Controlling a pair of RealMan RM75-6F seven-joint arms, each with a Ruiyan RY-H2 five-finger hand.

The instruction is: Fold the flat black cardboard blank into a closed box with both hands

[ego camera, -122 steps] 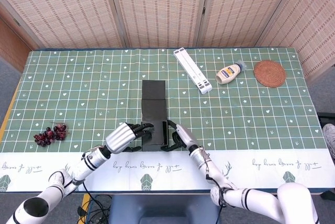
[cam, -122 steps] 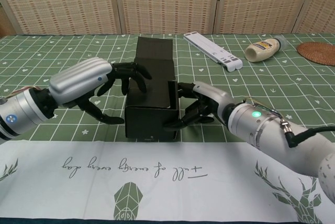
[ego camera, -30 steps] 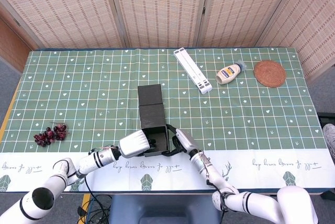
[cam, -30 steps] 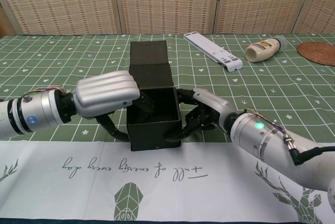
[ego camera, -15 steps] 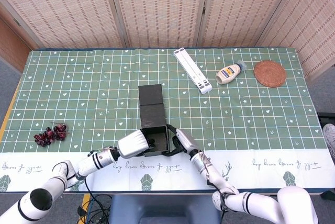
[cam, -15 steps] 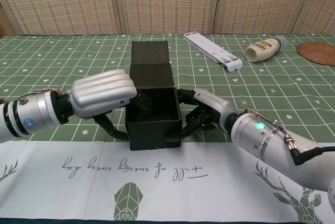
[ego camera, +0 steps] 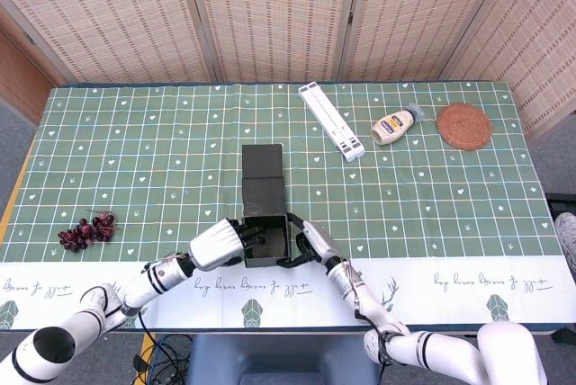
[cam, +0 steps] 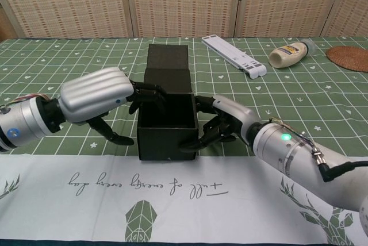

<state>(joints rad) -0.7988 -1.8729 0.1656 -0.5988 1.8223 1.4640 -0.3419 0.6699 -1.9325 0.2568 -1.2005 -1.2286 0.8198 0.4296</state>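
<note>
On the green patterned table [ego camera: 432,187], near its front edge, the black cardboard box [cam: 167,125] stands with walls up, lid flap lying flat behind. Left hand [cam: 95,95] fingers hook its left rim; right hand [cam: 221,120] grips its right wall. Next, probably, folding the lid forward.

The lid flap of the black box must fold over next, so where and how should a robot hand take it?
Grip the lid flap by its far free edge, reaching over from the far side. It lies flat behind the open black box, hinged at the rear wall, so only that edge can lift.
</note>
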